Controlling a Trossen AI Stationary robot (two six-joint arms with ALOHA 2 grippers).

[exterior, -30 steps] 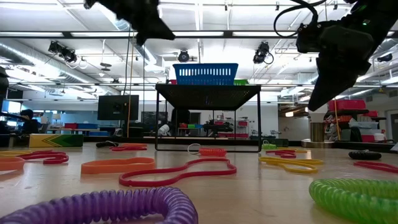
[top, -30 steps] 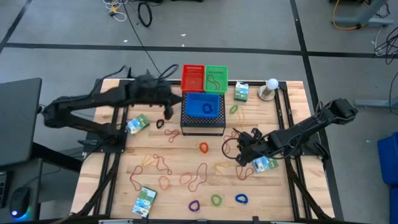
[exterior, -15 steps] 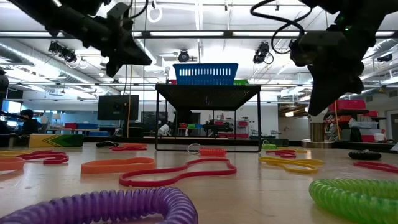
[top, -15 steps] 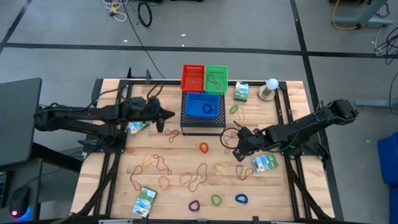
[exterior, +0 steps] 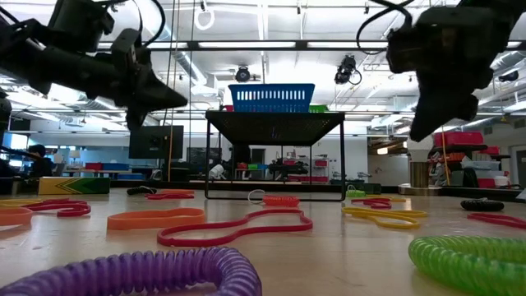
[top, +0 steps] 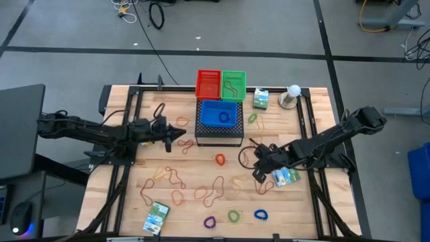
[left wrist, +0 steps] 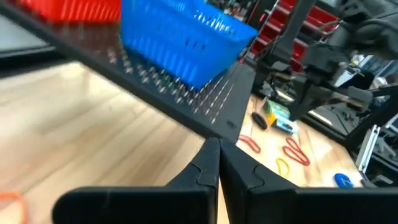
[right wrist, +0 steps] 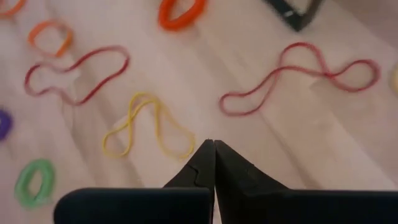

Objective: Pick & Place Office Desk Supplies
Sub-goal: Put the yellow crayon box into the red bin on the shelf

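Since a second ago the left arm has come down and toward the front edge, still left of the baskets, and the right gripper has drifted little.

High view: left gripper point(top: 176, 132), fingers pressed together and empty, sits left of the black perforated box point(top: 219, 132). Right gripper point(top: 257, 173), pinched shut on nothing, hovers beside a green-white box point(top: 287, 177). Rubber bands point(top: 215, 189) lie scattered across the wood; purple loop point(top: 210, 221), green loop point(top: 233, 216) and blue loop point(top: 261, 215) line the front edge.

Low view: both grippers hang clear above the tabletop.

Left wrist view: closed fingertips point(left wrist: 213, 169) face the blue basket point(left wrist: 184, 37).

Right wrist view: closed fingers point(right wrist: 208, 163) point at a yellow band point(right wrist: 147, 126).
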